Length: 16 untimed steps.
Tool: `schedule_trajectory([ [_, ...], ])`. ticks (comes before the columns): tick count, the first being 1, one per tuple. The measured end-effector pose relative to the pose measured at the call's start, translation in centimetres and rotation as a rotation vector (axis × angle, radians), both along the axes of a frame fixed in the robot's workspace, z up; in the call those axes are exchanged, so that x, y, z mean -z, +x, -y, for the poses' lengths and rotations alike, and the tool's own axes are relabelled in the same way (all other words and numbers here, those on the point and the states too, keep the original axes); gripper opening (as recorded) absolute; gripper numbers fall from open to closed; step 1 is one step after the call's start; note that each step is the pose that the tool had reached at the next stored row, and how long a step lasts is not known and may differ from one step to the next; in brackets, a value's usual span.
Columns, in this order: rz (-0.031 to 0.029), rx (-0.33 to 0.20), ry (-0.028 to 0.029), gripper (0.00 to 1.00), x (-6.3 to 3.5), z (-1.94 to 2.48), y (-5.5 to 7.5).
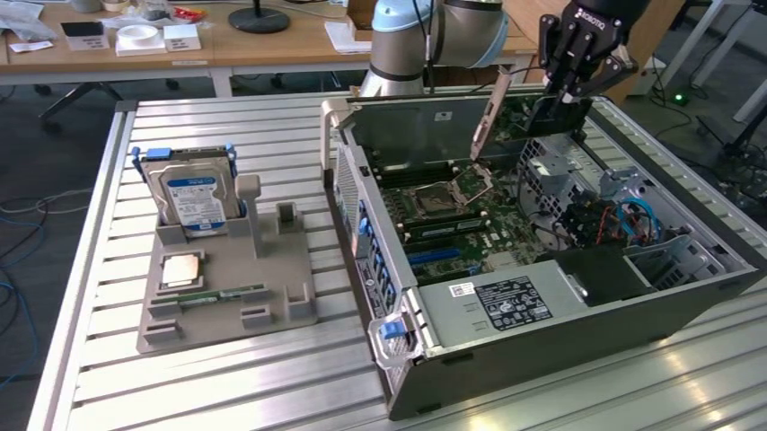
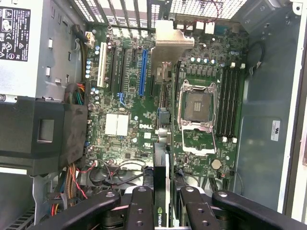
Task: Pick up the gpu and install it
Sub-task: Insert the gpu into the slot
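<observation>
GPU (image 2: 160,184) is up in the air, pinched edge-on between the fingers (image 2: 140,207) of the gripper (image 1: 566,90), which are drawn partway in and clamped on its two flat faces. In the exterior view the gripper hangs over the open case (image 1: 576,332) at about one o'clock from the CPU socket (image 1: 450,193), with the GPU hanging below it. Seen from the wrist, the GPU's visible edge runs parallel with the long blue slot (image 2: 142,72) on the motherboard (image 2: 120,100), but the slot is not in line under it and sits off to one flat face's side. In the exterior view the blue slots (image 1: 434,256) lie near seven o'clock from the gripper, well apart
</observation>
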State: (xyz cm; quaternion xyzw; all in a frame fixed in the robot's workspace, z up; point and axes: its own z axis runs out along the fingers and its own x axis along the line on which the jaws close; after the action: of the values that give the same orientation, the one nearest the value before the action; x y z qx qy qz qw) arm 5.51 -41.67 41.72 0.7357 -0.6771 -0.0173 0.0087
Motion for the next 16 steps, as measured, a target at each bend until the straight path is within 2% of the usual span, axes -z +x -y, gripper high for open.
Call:
schedule_trajectory([
  [16,0.0000,0.001,0.0000,0.26,0.00,0.00,-0.65],
])
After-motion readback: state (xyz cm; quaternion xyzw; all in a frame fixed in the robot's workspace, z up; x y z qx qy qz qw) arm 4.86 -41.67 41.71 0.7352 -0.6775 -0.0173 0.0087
